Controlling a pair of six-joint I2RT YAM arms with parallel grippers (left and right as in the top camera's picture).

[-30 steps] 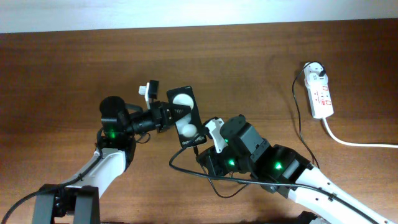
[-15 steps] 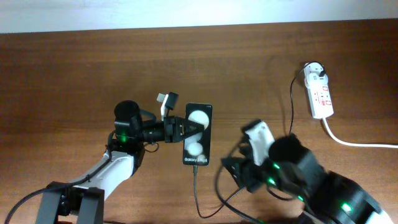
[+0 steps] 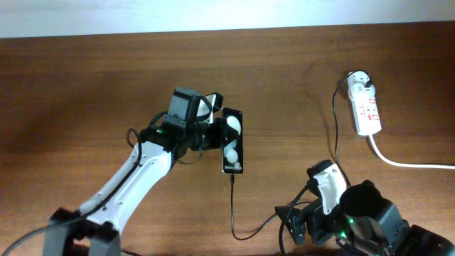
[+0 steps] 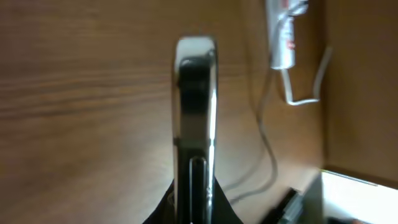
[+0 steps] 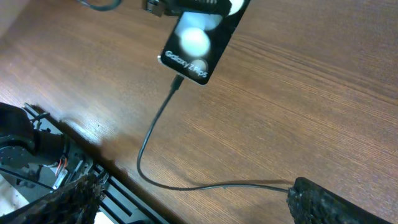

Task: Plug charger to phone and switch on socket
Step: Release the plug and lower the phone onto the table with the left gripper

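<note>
The black phone (image 3: 233, 140) is held at its left long edge by my left gripper (image 3: 215, 135), which is shut on it. In the left wrist view the phone (image 4: 194, 106) shows edge-on between the jaws. The charger's connector (image 5: 177, 83) sits in the phone's (image 5: 199, 37) bottom end. Its thin black cable (image 3: 234, 213) loops down, then right and up to the white plug head (image 3: 361, 82) in the socket (image 3: 367, 110). My right gripper (image 3: 297, 220) is open near the table's front edge; the cable (image 5: 217, 185) runs across the gap to its right finger (image 5: 339, 202).
The socket's thick white cord (image 3: 405, 162) trails off to the right edge. The socket (image 4: 283, 37) and that cord (image 4: 314, 84) also appear at the left wrist view's top right. Black frame parts (image 5: 43, 155) lie beyond the table's front edge.
The right gripper has opened, let go of the charger's end and pulled back to the front right. The left arm has carried the phone to the right, turning it.
</note>
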